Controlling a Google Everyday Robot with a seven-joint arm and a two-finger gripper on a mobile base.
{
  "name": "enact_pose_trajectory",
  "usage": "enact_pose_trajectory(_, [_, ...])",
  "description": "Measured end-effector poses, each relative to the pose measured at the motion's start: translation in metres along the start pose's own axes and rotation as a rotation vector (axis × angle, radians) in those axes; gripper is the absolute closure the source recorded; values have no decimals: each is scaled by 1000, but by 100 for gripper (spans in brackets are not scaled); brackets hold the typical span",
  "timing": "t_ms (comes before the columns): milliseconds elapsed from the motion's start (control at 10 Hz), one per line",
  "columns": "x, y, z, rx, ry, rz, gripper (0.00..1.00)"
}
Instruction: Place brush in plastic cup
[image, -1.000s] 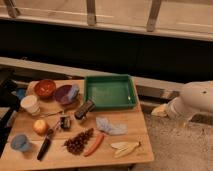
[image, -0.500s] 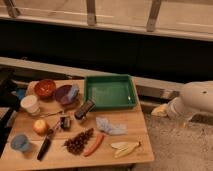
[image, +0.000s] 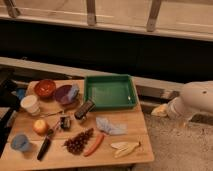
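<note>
The brush lies on the wooden table near its front left, black handle toward the front edge, between the light-blue plastic cup and a bunch of grapes. The cup stands upright at the front left corner, just left of the brush. My gripper is at the end of the white arm, off the table's right side and far from both the brush and the cup. It holds nothing that I can see.
A green tray sits at the back centre. A white cup, red bowl, purple bowl, apple, chunky dark tool, blue cloth, carrot and banana crowd the table.
</note>
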Motion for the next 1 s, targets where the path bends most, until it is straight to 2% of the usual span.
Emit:
enact_pose_trajectory(200, [0,-1,-1,15,-7,-4,20])
enact_pose_trajectory(500, [13,24,0,50,20,-109,20])
enact_pose_trajectory(800, [44,86,5,42,54,-230,20])
enact_pose_trajectory(900, [61,114,4,17,72,-275,20])
enact_pose_trajectory(1000, [70,129,3,-2,78,-302,20])
